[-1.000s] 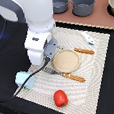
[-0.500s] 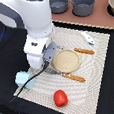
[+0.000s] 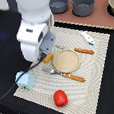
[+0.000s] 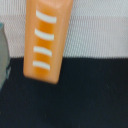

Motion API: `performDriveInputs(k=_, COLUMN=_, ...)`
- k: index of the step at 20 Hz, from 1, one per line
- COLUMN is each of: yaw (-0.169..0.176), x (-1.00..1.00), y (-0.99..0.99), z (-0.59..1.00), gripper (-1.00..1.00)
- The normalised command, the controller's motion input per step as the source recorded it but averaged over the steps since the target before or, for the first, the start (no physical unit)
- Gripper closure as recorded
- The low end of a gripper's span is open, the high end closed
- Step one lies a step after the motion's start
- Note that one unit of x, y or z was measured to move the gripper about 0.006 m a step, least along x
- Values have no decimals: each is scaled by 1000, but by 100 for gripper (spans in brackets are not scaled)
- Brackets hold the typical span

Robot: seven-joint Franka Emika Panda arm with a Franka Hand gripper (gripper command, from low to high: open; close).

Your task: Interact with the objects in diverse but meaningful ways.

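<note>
The golden-yellow bread loaf (image 4: 47,40) with white slashes fills the wrist view, lying across the placemat's edge onto the black table. In the exterior view only its tip (image 3: 48,58) peeks out under my gripper (image 3: 44,55), which hangs right over it. My fingers are hidden by the hand, and one shows at the left edge of the wrist view. The small white carton (image 3: 25,80) stands at the mat's edge on the exterior view's left. The red tomato (image 3: 60,98) lies at the mat's near edge. The white-and-blue tube (image 3: 87,38) lies at the far right.
A tan plate (image 3: 67,60) sits mid-mat (image 3: 100,78), with orange-handled cutlery (image 3: 84,51) beside it and another piece (image 3: 74,77) in front. Two grey pots (image 3: 83,4) and a bowl (image 3: 112,4) stand at the back. A cable runs past the carton.
The arm has shifted slightly over the bread loaf. The tomato, carton, tube and plate have not moved.
</note>
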Motion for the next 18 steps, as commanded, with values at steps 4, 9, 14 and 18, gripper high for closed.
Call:
performDriveInputs(k=4, yaw=-88, x=-45, y=-461, z=825, gripper=-100)
performDriveInputs(k=9, yaw=-152, x=213, y=-469, z=679, gripper=-100)
performDriveInputs(k=14, yaw=-268, x=16, y=-309, z=162, gripper=-100)
performDriveInputs(k=18, yaw=-293, x=0, y=-246, z=40, gripper=-100)
